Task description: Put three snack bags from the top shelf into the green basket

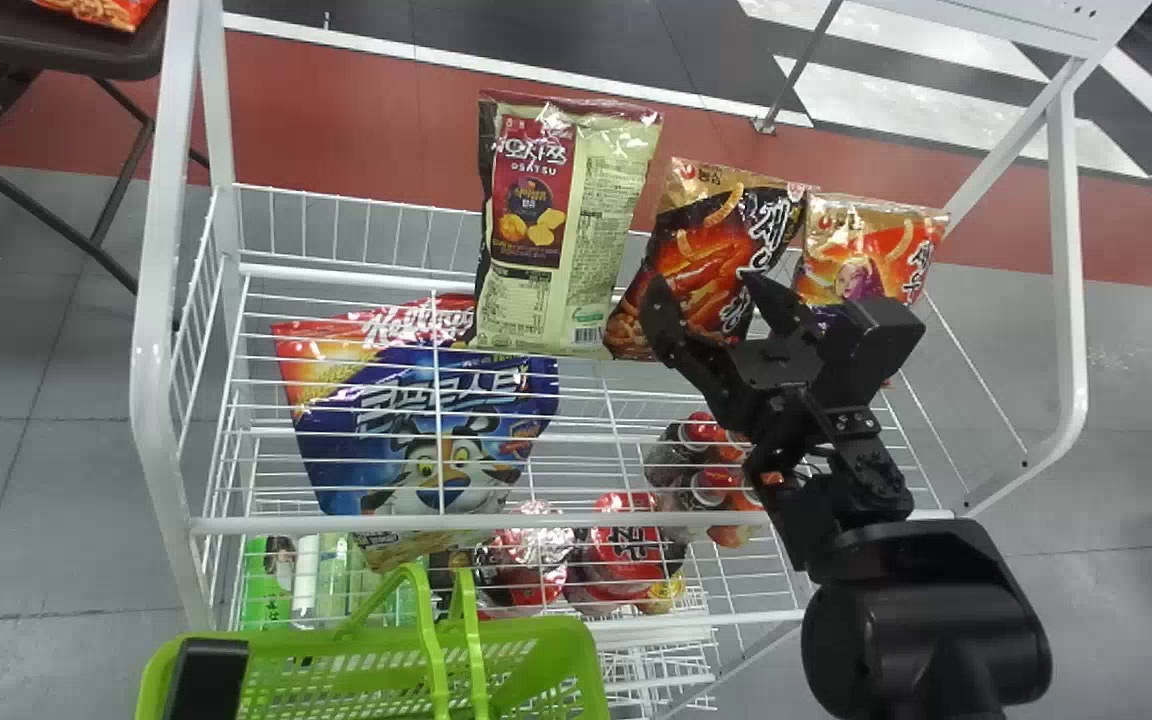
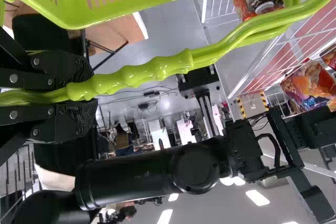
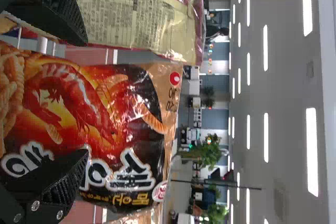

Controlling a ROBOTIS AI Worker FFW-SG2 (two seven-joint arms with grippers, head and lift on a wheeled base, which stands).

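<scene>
Three snack bags standing in a row on the top shelf [image 1: 496,521], along its far side. Counted left to right: one maroon-and-cream bag [image 1: 566,230], one black-and-orange bag [image 1: 706,235], one orange bag [image 1: 861,245] with a figure printed on it.

Right gripper [image 1: 706,288] at the middle bag of the three, on its near side. Two fingers, released and spread wide; in the right wrist view, one lies across the black-and-orange bag's front, the other across the maroon-and-cream bag. Contact with either: cannot tell.

Green basket [image 1: 586,660], one, near left, just in front of the rack. Two handles [image 1: 421,600], both raised. Left gripper [image 1: 206,675] by the basket's left side, its two fingers clenched round the handles.

Below the top shelf: one large blue cereal bag [image 1: 436,440] on the left, seen through the wires. Red wrapped packs [image 1: 626,540] to the right of it and nearer; several, exact count unclear. Far left, one dark table [image 1: 66,50] with one red-orange packet [image 1: 101,10] on it.
</scene>
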